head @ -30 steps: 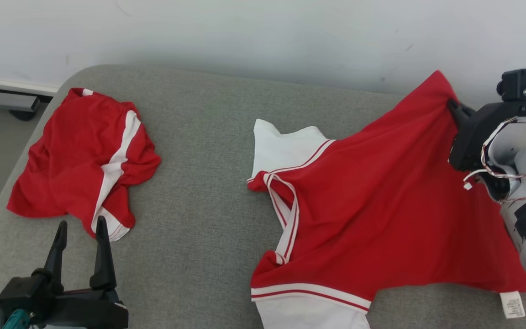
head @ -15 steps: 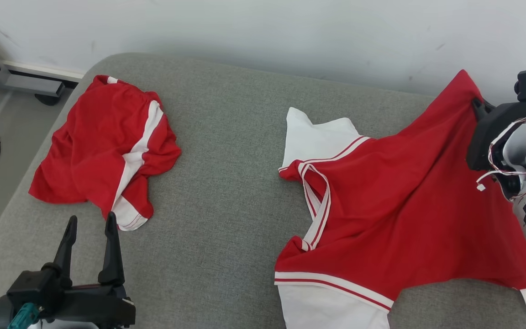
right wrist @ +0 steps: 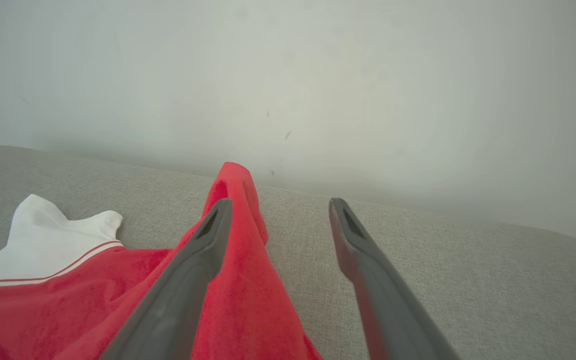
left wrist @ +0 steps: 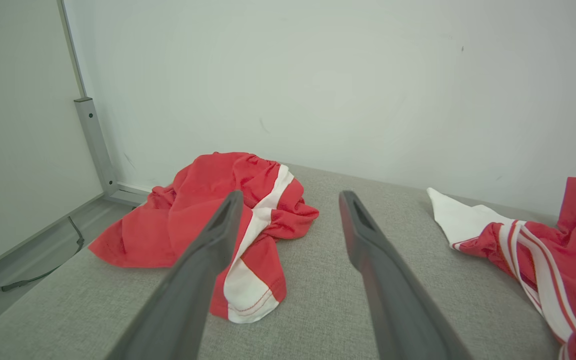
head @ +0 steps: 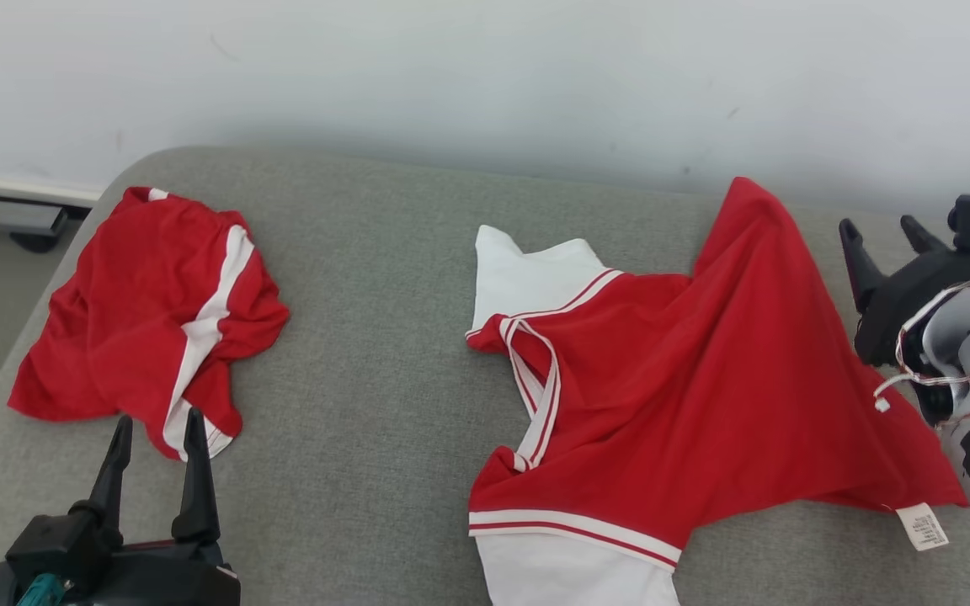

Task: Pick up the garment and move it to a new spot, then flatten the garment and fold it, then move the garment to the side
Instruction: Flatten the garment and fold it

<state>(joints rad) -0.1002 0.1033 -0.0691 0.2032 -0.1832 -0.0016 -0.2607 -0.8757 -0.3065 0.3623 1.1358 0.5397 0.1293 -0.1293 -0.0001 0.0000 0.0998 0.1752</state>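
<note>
garment (head: 704, 396): red shirt, white striped sleeves | rumpled, spread on grey cushion (head: 384, 353) | far corner peaked, possibly unsupported

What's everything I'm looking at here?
red-and-white shirt: one, red with white sleeves, crumpled on the cushion's right
care label: one, white, shirt's near right corner
red shorts: one, red with white stripe, bunched on the cushion's left
cushion: one, grey, under both garments
wall: one, white, behind the cushion
metal post: one, grey, by the wall, far left
cable: one, black, floor at left
left gripper: one, dark, open, near the shorts
right gripper: one, dark, open, beside the shirt's raised corner
</note>
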